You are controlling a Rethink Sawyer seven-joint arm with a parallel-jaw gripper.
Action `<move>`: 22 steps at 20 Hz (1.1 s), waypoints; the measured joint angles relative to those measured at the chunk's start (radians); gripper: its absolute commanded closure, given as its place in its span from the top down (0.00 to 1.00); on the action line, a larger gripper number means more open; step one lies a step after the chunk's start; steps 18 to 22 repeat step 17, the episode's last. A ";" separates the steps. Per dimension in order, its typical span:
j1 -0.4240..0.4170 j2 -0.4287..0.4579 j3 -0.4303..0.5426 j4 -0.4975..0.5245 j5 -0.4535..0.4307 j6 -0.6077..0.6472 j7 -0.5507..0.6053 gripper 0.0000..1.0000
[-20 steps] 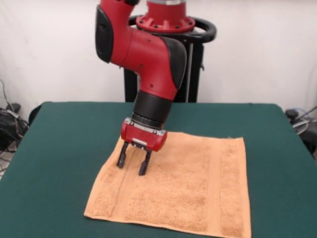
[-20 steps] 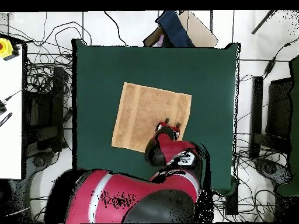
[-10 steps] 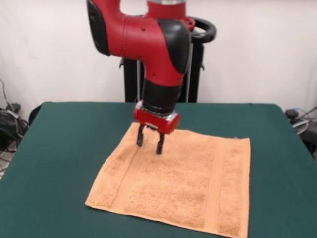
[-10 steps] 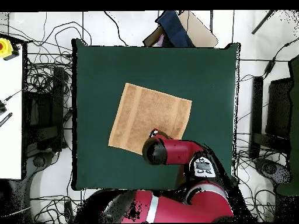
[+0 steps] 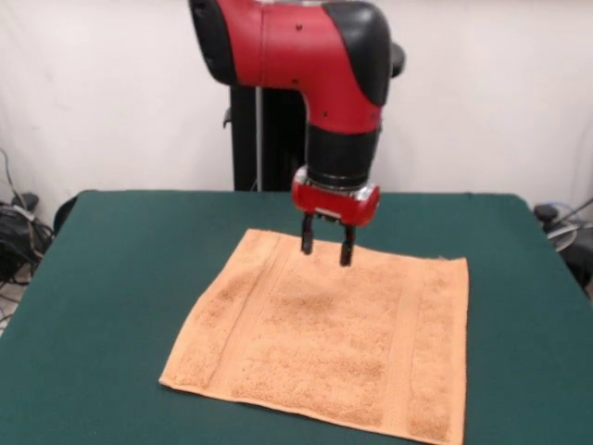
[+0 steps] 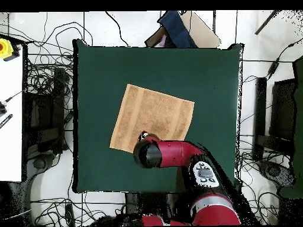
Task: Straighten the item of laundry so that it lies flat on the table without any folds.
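Since half a second ago the end effector has swung toward the towel's far edge, fingers spread and holding nothing. The towel lies spread mid-desk, seemingly without folds. Judged near done; the next move is probably lifting clear. Only the front view shows the fingers; overhead, the arm hides them and one towel edge.
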 measured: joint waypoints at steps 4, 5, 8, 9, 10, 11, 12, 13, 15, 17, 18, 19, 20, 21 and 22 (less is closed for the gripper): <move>-0.020 -0.071 0.036 0.036 0.004 0.061 0.000 1.00; -0.028 -0.102 0.048 0.051 0.009 0.092 0.000 1.00; -0.050 -0.191 0.077 0.089 0.025 0.190 0.000 1.00; -0.058 -0.224 0.085 0.099 0.027 0.230 0.000 1.00; -0.062 -0.242 0.088 0.103 0.028 0.253 0.000 1.00; -0.066 -0.261 0.091 0.108 0.029 0.276 0.000 1.00; -0.070 -0.276 0.093 0.111 0.028 0.294 0.000 1.00; -0.078 -0.314 0.095 0.119 0.028 0.340 0.000 1.00; -0.089 -0.354 0.098 0.124 0.027 0.383 0.000 1.00; -0.105 -0.384 0.104 0.125 0.026 0.406 0.000 1.00; -0.105 -0.384 0.104 0.125 0.026 0.406 0.000 1.00; -0.105 -0.384 0.104 0.125 0.026 0.406 0.000 1.00; -0.105 -0.384 0.104 0.125 0.026 0.406 0.000 1.00; -0.105 -0.384 0.104 0.125 0.026 0.406 0.000 1.00; -0.105 -0.384 0.104 0.125 0.026 0.406 0.000 1.00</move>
